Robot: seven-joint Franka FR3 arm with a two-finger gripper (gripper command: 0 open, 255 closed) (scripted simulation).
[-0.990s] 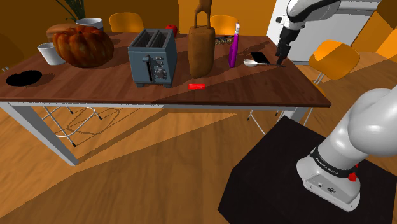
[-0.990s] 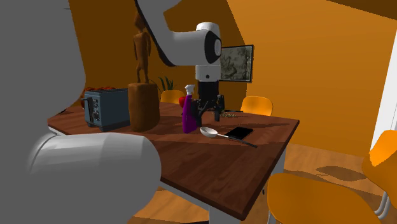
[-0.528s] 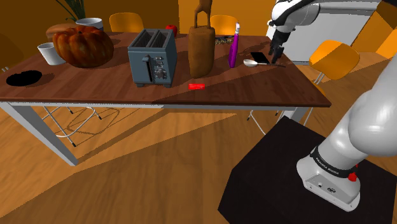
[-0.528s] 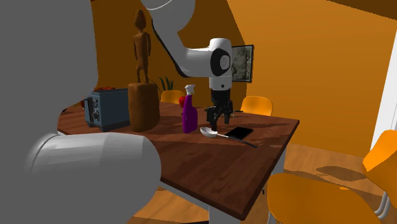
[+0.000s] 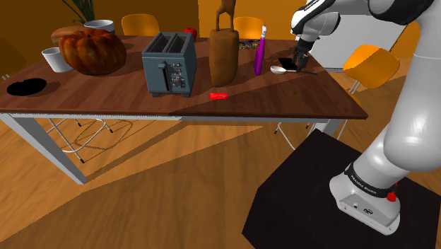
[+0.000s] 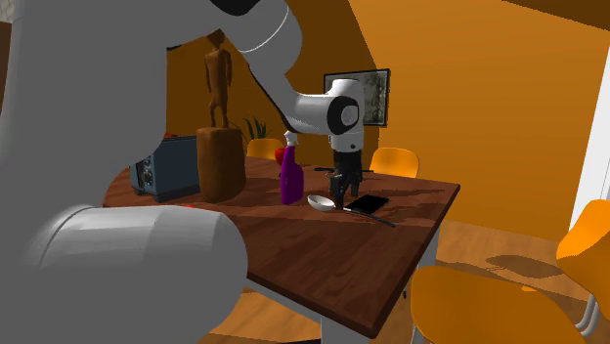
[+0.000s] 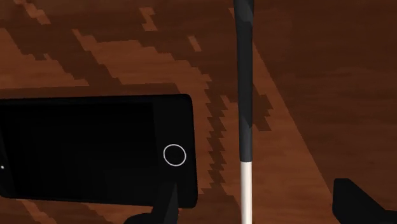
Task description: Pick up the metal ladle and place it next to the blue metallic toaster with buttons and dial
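**Gripper spread over the ladle handle, right end of counter**

Shoulder view, read left to right.

- A flat black disc (image 5: 27, 88) lies near the left edge of the dark wooden counter (image 5: 106, 102).
- Behind it stand a white cup (image 5: 54, 59) and a ribbed orange pumpkin-shaped piece (image 5: 92, 49).
- The blue-grey two-slot toaster (image 5: 169, 65), with buttons and a dial on its face, stands about mid-counter. Bare wood runs from it down to the front edge.
- A small red item (image 5: 218, 95) lies right of that strip, close to the front edge.
- A tall brown block topped by a carved wooden figure (image 5: 224, 53) stands just beside the toaster, with a narrow gap between them.
- A purple spray bottle (image 5: 259, 53) comes next.
- The pale-bowled, dark-handled ladle (image 5: 277, 69) lies flat. Its bowl is near the bottle and well apart from the toaster, and its handle points toward the right edge.
- A flat black phone (image 5: 288, 64) lies just beside the handle.
- The black gripper (image 5: 302, 66) hangs low over the handle.

Wrist view: the gripper (image 7: 254, 194) is spread. The ladle (image 7: 245, 95) handle passes between the fingers (image 7: 356, 203), and neither touches it.

Past the gripper a short stretch of wood remains before the counter ends. An orange chair (image 5: 371, 60) stands beyond.
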